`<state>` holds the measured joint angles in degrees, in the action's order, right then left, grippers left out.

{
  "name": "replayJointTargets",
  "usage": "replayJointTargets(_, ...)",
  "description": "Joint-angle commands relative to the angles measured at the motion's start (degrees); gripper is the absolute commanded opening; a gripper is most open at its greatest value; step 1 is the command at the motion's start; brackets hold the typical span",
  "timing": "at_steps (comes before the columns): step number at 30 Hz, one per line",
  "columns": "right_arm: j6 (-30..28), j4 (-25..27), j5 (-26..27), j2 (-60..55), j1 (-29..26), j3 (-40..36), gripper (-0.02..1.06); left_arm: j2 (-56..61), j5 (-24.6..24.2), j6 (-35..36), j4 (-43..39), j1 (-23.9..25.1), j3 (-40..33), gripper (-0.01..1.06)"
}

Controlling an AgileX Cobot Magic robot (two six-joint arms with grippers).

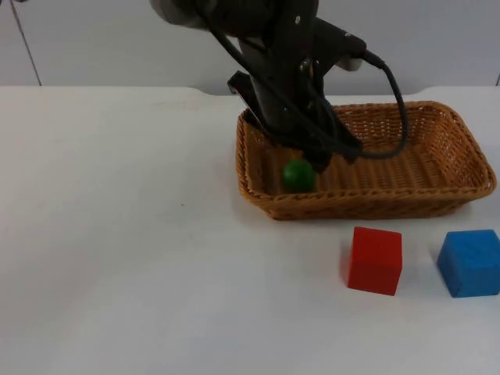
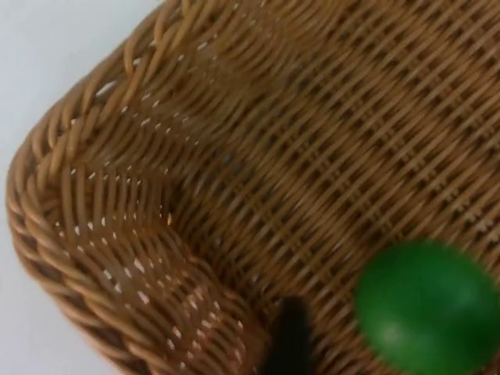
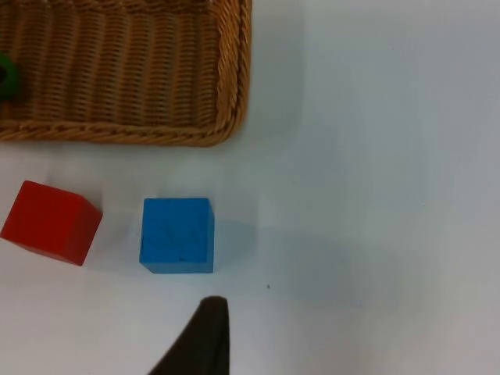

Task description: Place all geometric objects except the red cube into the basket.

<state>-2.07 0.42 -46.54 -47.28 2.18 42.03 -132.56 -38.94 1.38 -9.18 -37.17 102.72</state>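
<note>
Left gripper [image 1: 324,156]: it hangs over the left end of the basket, inside the rim line, with its dark arm crossing the back wall from above. Whether its jaws are spread or pressed together I cannot tell; one black fingertip [image 2: 291,344] shows against the wicker floor.
Green ball [image 1: 298,175]: it lies on the basket floor near the front-left corner, just beside and slightly ahead of the left gripper's tip. In the left wrist view the ball [image 2: 428,306] sits just beside the fingertip, apart from it, with nothing pinching it.
Basket [image 1: 457,129]: brown wicker, rectangular, standing on the white bench [image 1: 117,234] with its long side facing the front. Its woven corner [image 2: 70,203] curves round close to the fingertip.
Right gripper [image 3: 205,336]: it hovers above the bench in front of the basket, with one dark fingertip showing. I cannot tell how its jaws stand.
Blue cube [image 3: 177,234]: it rests on the bench just ahead of the right gripper's fingertip, clear of it, outside the basket and near its front-right corner. In the top view the blue cube [image 1: 469,262] is at the right edge.
Red cube [image 1: 375,259]: it stands on the bench just left of the blue cube, apart from it, in front of the basket.
</note>
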Motion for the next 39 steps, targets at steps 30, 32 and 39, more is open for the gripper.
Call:
replayJointTargets(30, 0.0, -0.1, 0.0, 0.2, -0.3, 0.2, 1.05, 31.9, -8.0, -0.3, 11.7, 0.0, -31.2, 0.89)
replayJointTargets(32, 0.0, -0.1, 0.0, 0.2, -0.3, 0.2, 1.05, 34.7, -6.4, 0.5, 11.6, 0.0, -35.8, 0.89)
replayJointTargets(39, 0.0, -0.1, 0.0, 0.2, -0.3, 0.2, 1.05, 43.3, -1.4, 3.7, 11.5, 0.0, -48.7, 0.89)
